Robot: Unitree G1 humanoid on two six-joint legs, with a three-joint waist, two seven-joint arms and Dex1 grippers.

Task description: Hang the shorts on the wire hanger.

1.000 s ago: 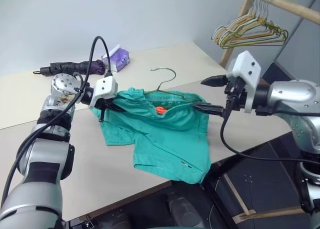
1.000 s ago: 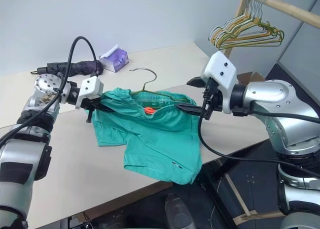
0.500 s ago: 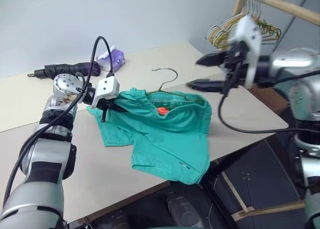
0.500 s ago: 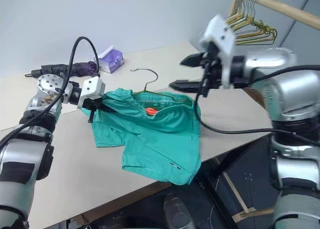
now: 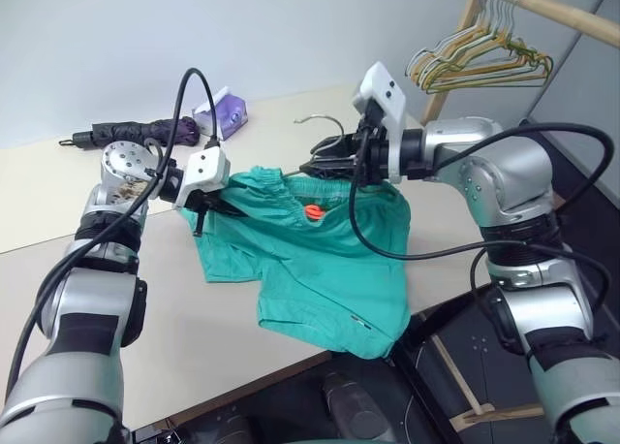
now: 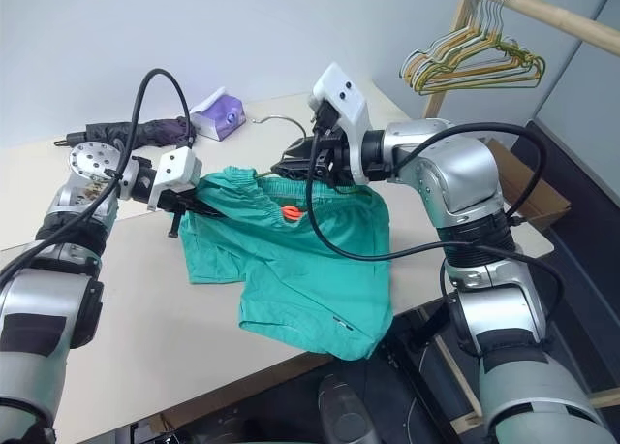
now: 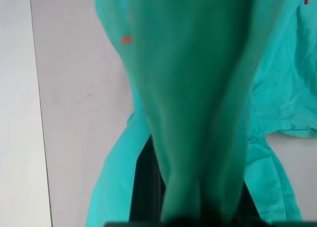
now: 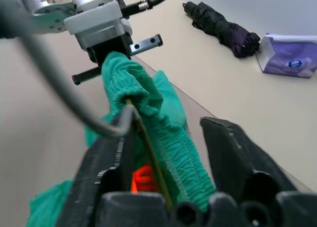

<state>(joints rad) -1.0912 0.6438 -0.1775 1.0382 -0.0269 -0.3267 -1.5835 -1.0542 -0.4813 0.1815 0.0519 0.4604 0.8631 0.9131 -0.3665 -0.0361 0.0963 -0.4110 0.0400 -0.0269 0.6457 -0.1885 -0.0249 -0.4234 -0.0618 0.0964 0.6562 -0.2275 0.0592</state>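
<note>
Here the table (image 5: 194, 318) carries the shorts (image 5: 320, 269), spread with their legs hanging toward and over the near edge and the gathered waistband lifted clear along the far side. The waistband's long axis runs across the scene, from the left gripper (image 5: 215, 204) to the right gripper (image 5: 325, 165). The left gripper is clamped shut on the waistband's left end and holds it up. The right gripper is the nearer one to the wire hanger (image 8: 148, 152): its fingers (image 8: 106, 157) stand partly apart, astride the waistband's middle, with the thin wire lying lengthwise between them along the cloth, close to one finger. They do not grip the wire. The hanger's hook (image 5: 325, 121) rises behind the right gripper.
</note>
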